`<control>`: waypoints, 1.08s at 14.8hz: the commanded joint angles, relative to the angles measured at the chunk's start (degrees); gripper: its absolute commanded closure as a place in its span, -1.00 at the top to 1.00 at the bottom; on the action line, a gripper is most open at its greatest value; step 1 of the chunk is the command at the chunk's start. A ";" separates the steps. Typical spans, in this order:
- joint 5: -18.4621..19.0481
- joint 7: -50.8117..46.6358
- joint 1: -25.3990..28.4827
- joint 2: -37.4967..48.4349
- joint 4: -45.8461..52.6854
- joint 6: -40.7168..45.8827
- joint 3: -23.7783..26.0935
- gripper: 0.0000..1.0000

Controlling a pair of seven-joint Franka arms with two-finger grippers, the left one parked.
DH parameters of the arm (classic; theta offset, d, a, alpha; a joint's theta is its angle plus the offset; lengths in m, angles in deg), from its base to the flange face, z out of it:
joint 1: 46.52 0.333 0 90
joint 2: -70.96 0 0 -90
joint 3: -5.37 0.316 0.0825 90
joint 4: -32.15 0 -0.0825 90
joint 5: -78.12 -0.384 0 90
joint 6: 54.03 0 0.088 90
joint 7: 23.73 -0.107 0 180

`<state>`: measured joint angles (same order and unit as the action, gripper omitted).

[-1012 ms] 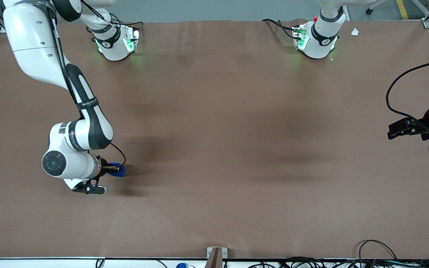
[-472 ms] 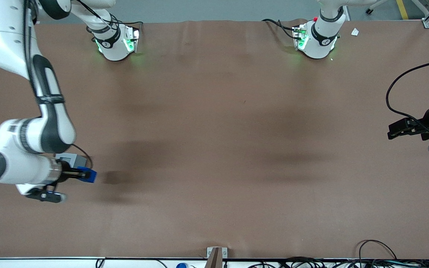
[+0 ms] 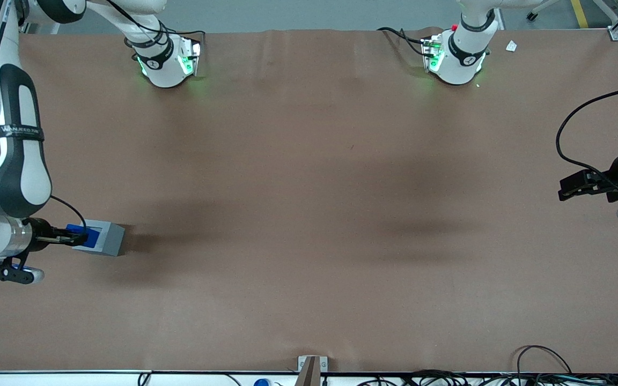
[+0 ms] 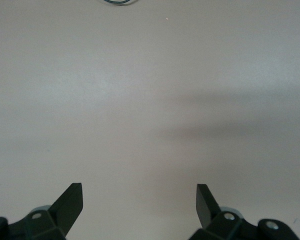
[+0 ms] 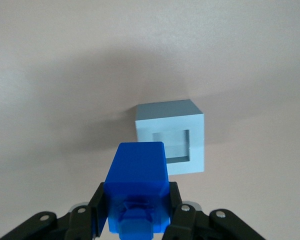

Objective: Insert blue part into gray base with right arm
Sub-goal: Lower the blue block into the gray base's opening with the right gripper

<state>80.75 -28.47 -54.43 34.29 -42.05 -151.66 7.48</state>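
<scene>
Above the gray base [image 3: 104, 238], the right arm's [image 3: 15, 150] gripper [image 3: 73, 236] clasps the blue part [image 5: 136, 186], held over the base's square recess [image 5: 171, 145].

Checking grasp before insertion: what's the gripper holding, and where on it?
The gripper holds the blue part by its two opposite side faces, above the gray base, whose recess is open.

Left wrist view: bare worktop [image 4: 150, 100] crossed by a soft shadow band toward 3 o'clock; two dark fingertips [image 4: 70, 202] at 7 and 5 o'clock, spread well apart.
</scene>
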 commanded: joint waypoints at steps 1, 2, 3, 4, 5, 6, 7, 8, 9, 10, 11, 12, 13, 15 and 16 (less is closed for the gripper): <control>1.41 4.98 -0.88 -1.29 -0.16 0.17 0.79 -0.99; 1.32 5.43 -1.58 -1.47 -0.16 -0.01 0.79 -0.99; 1.23 5.44 -1.85 -1.56 -0.16 -0.01 0.79 -0.99; 1.23 5.70 -1.85 -1.65 -0.24 -0.01 0.79 -0.99; 1.15 6.48 -1.76 -1.65 -0.33 0.08 0.79 -0.99; 1.06 6.67 -1.85 -1.65 -0.42 0.17 0.79 -0.99; 1.06 6.67 -1.94 -1.65 -0.85 0.25 0.79 -0.99; 1.14 6.41 -1.94 -1.65 -1.29 0.34 0.70 -0.99; 1.06 6.23 -2.11 -1.82 -1.39 0.43 0.79 -0.99; 1.06 6.14 -2.55 -2.26 -1.39 0.43 0.79 -0.99; 0.97 6.23 -2.81 -2.44 -1.39 0.43 0.79 -0.99; 0.97 6.23 -2.81 -2.53 -1.39 0.43 0.79 -0.99; 0.88 6.14 -2.90 -2.53 -1.39 0.43 0.79 -0.99; 0.71 5.62 -3.25 -3.05 -1.39 0.78 0.79 -0.99; 0.62 5.35 -3.60 -3.14 -1.39 1.04 0.79 -0.99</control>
<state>81.50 -22.81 -56.66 31.01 -42.79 -151.11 7.44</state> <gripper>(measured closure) 0.489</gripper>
